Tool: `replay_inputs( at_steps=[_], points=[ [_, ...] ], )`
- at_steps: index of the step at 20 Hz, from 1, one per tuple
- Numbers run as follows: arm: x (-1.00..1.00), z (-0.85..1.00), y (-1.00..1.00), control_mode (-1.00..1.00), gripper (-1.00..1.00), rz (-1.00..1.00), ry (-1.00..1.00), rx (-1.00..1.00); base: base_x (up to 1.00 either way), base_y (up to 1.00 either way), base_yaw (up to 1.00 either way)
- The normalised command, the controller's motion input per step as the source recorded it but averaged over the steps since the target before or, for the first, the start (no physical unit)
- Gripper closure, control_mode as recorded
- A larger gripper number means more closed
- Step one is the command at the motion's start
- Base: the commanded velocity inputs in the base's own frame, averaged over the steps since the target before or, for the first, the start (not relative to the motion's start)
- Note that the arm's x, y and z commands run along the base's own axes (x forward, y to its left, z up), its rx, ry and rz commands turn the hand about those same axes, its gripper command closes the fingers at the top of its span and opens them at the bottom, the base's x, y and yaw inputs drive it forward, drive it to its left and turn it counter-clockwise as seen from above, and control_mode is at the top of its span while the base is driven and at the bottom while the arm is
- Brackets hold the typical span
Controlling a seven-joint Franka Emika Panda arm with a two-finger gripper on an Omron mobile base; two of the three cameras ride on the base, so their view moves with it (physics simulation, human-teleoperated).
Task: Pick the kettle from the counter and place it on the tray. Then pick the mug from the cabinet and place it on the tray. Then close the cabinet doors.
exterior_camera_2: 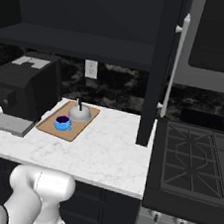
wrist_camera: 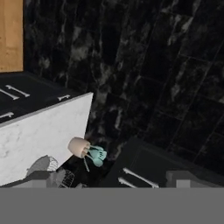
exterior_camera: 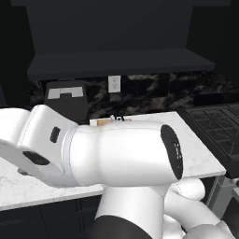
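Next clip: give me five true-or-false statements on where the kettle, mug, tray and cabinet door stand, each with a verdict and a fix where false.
1. The kettle sits on the tray. True.
2. The mug stands on the cabinet shelf. False: it is on the tray, in front of the kettle.
3. The tray lies right of the black machine on the counter. True.
4. The cabinet door beside the stove is shut. False: it stands open, edge-on over the counter.
5. The mug is red. False: it is blue.
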Motion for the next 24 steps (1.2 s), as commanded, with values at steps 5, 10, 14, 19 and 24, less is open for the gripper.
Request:
replay_inputs(
  at_steps=[5, 10, 14, 19, 24],
  points=[
    [0.32, -0.20, 0.51, -1.00, -1.00, -0.15, 0.09, 0.00, 0.00, 0.00, 0.00],
    [0.38, -0.24, 0.50, -1.00, -1.00, -0.21, 0.08, 0.03, 0.00, 0.00, 0.00],
    [0.51, -0.18, 0.37, -1.00, -1.00, -0.28, 0.10, 0.09, 0.00, 0.00, 0.00],
    [0.52, -0.13, 0.24, -1.00, -1.00, -0.22, 0.05, 0.04, 0.00, 0.00, 0.00],
    [0.45, -0.10, 0.13, -1.00, -1.00, -0.14, 0.02, 0.02, 0.00, 0.00, 0.00]
  ],
)
